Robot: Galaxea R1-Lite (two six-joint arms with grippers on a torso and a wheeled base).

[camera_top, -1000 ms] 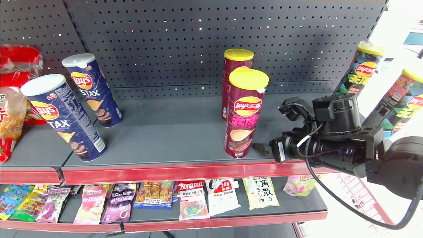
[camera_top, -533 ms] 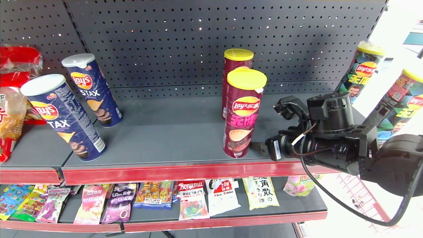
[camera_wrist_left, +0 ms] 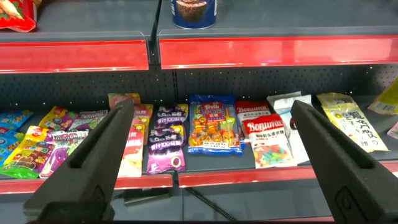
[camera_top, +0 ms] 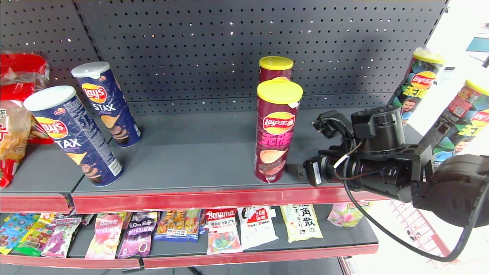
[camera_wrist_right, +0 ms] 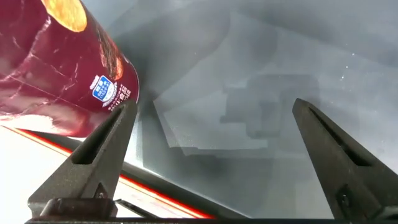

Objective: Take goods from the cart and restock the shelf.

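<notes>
Right pincer gapes wide and empty at the upper shelf's front edge, one finger just beside the base of the upright maroon chip can; contact is unclear. A second can stands largely hidden behind it. Left pincer, spread open, faces snack packets on the lower shelf.

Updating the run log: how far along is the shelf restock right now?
Done: a maroon can stands at the upper shelf's front, ahead of a second maroon can. In hand: nothing; the right gripper is open with one finger beside that can's base, the left gripper open and empty. Left: bare shelf space shows between the maroon and blue cans; remaining stock cannot be judged.
</notes>
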